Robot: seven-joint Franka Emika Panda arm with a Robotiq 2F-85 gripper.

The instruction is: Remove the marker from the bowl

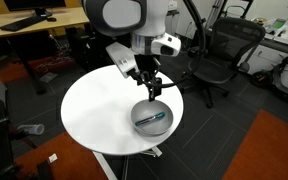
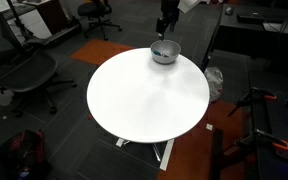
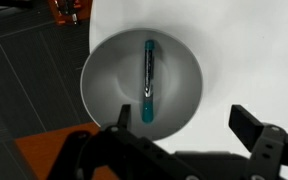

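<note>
The grey bowl (image 3: 104,80) sits near the edge of the round white table (image 1: 99,115); it also shows in both exterior views (image 1: 150,118) (image 2: 164,52). The blue-teal marker (image 3: 148,82) lies inside it, dark end away from the gripper; it is faintly visible in an exterior view (image 1: 154,116). My gripper (image 3: 182,122) is open and empty, hovering above the bowl's near rim, one finger over the bowl and the other over bare table. In the exterior views the gripper (image 1: 152,90) (image 2: 165,27) hangs just above the bowl.
Office chairs (image 1: 224,50) (image 2: 19,70) and desks (image 1: 29,25) stand around the table. The bowl is close to the table's edge, with dark carpet and an orange floor patch (image 3: 39,155) beyond. Most of the tabletop is bare white.
</note>
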